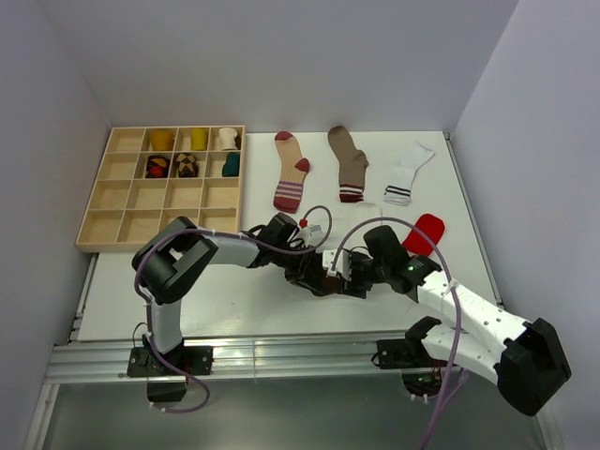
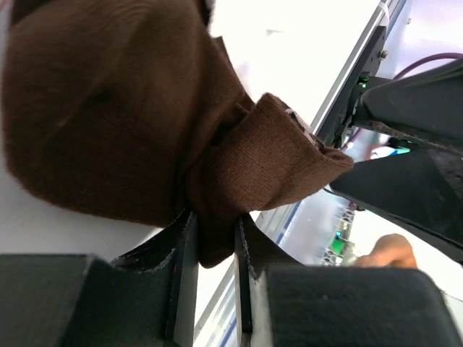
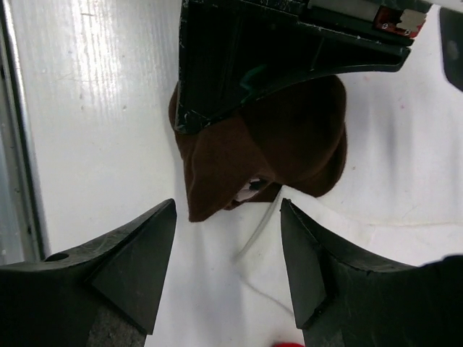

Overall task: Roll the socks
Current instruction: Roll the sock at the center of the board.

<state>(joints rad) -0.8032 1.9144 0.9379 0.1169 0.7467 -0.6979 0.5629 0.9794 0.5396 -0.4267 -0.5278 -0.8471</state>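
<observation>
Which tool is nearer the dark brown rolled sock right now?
Left. The left tool is shut on the brown sock, pinching a fold of it; the right tool stands open just beside it, gripping nothing.

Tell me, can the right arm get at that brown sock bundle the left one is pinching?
Probably yes: the right gripper is open and faces the brown sock bundle with nothing bulky between. The left gripper clamps its far side.

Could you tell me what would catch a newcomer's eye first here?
Front and centre, the left gripper pinches a fold of a balled dark brown sock, while the right gripper gapes open facing it. Three flat socks line the far edge, by a wooden tray.
</observation>
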